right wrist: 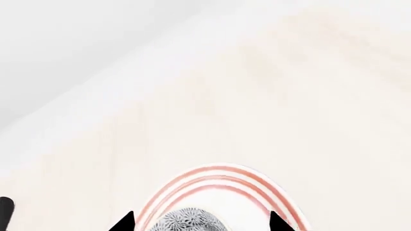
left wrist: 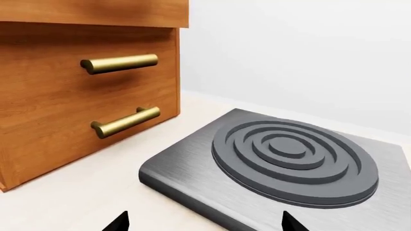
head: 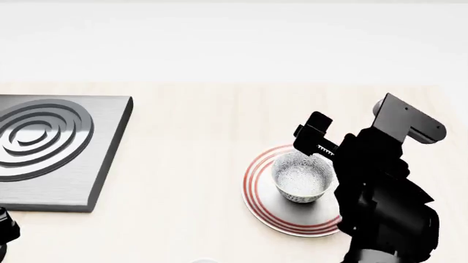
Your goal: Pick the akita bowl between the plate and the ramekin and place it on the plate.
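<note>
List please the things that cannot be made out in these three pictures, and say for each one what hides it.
- Ramekin: only its rim shows, cut off by the head picture's bottom edge.
- Right gripper: only two fingertips show in the right wrist view, beside the akita bowl; contact unclear. In the head view the arm covers it.
- Plate: its right side is behind the arm in the head view.
- Left gripper: tips only, cut by the left wrist picture's edge.

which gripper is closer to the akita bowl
Right. The right gripper sits just over the akita bowl on the plate; the left gripper faces the burner, far off.
</note>
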Controlling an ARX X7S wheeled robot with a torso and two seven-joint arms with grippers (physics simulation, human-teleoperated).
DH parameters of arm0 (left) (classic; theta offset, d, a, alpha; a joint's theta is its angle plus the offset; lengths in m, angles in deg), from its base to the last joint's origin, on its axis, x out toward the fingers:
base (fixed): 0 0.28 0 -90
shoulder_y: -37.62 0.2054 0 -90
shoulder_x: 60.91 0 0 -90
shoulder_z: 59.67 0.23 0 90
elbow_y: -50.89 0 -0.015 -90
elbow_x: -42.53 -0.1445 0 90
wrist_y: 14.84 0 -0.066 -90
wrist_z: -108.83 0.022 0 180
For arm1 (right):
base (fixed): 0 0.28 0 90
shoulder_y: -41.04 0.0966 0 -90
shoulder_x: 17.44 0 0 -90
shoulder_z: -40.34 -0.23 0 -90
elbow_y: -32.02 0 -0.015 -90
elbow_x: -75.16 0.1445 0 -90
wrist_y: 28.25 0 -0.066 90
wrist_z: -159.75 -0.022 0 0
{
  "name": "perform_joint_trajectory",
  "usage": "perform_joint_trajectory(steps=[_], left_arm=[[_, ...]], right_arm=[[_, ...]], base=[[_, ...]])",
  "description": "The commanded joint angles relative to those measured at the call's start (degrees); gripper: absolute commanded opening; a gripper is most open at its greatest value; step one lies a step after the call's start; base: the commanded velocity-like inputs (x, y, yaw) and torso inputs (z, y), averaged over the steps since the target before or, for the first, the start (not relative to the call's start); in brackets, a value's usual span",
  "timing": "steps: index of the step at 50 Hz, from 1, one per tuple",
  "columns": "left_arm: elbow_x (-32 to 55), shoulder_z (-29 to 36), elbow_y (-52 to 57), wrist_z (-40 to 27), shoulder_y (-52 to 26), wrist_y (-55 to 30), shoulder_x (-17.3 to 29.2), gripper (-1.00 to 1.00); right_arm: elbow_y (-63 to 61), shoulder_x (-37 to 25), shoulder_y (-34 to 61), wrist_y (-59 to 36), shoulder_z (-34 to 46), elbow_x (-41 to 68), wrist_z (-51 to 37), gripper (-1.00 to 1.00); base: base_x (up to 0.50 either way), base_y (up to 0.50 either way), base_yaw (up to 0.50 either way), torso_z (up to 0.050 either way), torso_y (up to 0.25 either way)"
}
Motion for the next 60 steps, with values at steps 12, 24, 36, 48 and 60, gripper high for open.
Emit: perform_joint_trajectory(steps=[12, 24, 36, 48, 60], left_arm=[[0.3, -1.1, 0.5, 2.2, 0.4, 0.4, -1.0, 1.0], [0.5, -1.1, 0.9, 2.1, 0.8, 0.5, -0.9, 1.0], [0.5, -1.0, 1.3, 1.9, 0.9, 0.4, -0.8, 1.0], [0.7, -1.0, 1.7, 1.8, 1.1, 0.2, -0.6, 1.0], [0.7, -0.8, 1.4, 1.8, 0.9, 0.5, -0.5, 1.0]], right_arm=[[-46.2, 1.1, -15.8, -18.5, 18.0, 9.8, -2.9, 1.0], [-62.4, 0.0, -23.2, -22.1, 22.9, 10.7, -6.2, 1.0], [-73.8, -2.0, -30.5, -21.6, 27.6, 9.5, -8.8, 1.0], [-79.8, -4.4, -35.9, -19.4, 31.5, 6.7, -11.8, 1.0], [-84.3, -5.8, -40.7, -18.9, 32.6, 5.4, -13.9, 1.0]], base=[[0.0, 0.0, 0.0, 0.0, 0.0], [0.0, 0.0, 0.0, 0.0, 0.0], [0.0, 0.0, 0.0, 0.0, 0.0], [0.0, 0.0, 0.0, 0.0, 0.0], [0.0, 0.0, 0.0, 0.0, 0.0]])
